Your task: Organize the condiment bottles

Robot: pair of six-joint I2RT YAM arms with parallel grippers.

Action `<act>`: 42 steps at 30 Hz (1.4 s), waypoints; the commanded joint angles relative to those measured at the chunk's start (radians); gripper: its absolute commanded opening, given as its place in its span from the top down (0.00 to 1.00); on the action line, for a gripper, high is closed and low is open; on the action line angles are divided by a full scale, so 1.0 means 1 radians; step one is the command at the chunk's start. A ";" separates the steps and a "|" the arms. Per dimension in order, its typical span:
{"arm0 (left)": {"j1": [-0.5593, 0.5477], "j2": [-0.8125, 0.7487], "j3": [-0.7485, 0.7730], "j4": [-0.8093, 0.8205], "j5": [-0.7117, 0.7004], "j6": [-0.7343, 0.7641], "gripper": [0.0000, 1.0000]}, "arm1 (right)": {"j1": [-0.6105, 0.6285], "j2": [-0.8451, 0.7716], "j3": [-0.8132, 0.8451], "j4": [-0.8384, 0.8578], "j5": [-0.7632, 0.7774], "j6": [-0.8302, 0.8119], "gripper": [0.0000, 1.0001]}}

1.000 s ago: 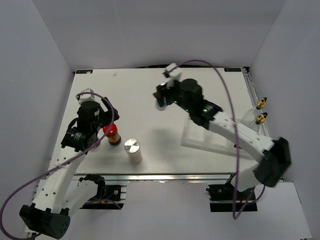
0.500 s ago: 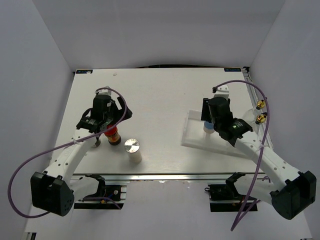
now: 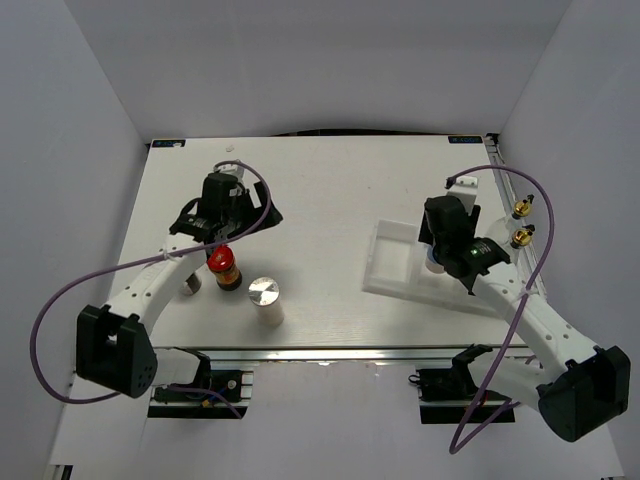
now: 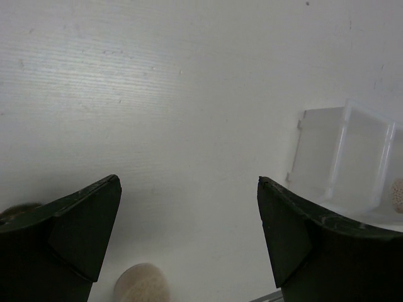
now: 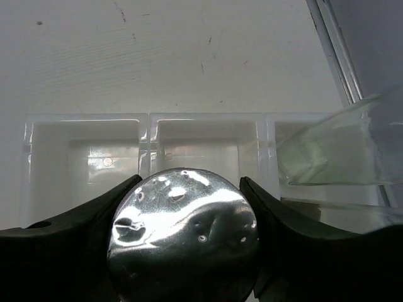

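Note:
My right gripper [image 3: 436, 257] is shut on a white silver-lidded shaker [image 5: 186, 234] and holds it over the middle compartments of the white tray [image 3: 392, 262]. Two gold-stoppered glass bottles [image 3: 520, 208] stand in the tray's right compartment; both show in the right wrist view [image 5: 337, 151]. My left gripper [image 3: 258, 215] is open and empty above bare table, behind the red-lidded brown jar [image 3: 224, 268]. The second shaker [image 3: 265, 297] stands near the front edge. A small greyish jar [image 3: 191, 284] sits left of the red-lidded jar, partly hidden by the left arm.
The tray [image 5: 85, 151] shows empty compartments ahead of the held shaker. In the left wrist view the tray's corner [image 4: 340, 157] is at the right, and a blurred pale round thing [image 4: 141, 286] lies at the bottom edge. White walls enclose the table.
My right arm has carried the shaker from the middle back of the table to over the tray. My left gripper has swung from beside the red-lidded jar toward the back and right.

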 commanded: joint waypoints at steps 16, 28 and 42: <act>-0.060 -0.015 0.021 0.169 -0.073 -0.020 0.02 | -0.111 -0.094 -0.288 0.523 0.050 -0.126 0.95; -0.086 -0.134 -0.054 0.201 -0.111 -0.064 0.02 | -0.124 -0.204 -0.430 0.615 0.031 -0.092 0.78; -0.097 -0.203 -0.085 0.180 -0.154 -0.015 0.02 | -0.133 -0.155 -0.518 0.781 0.065 -0.083 0.64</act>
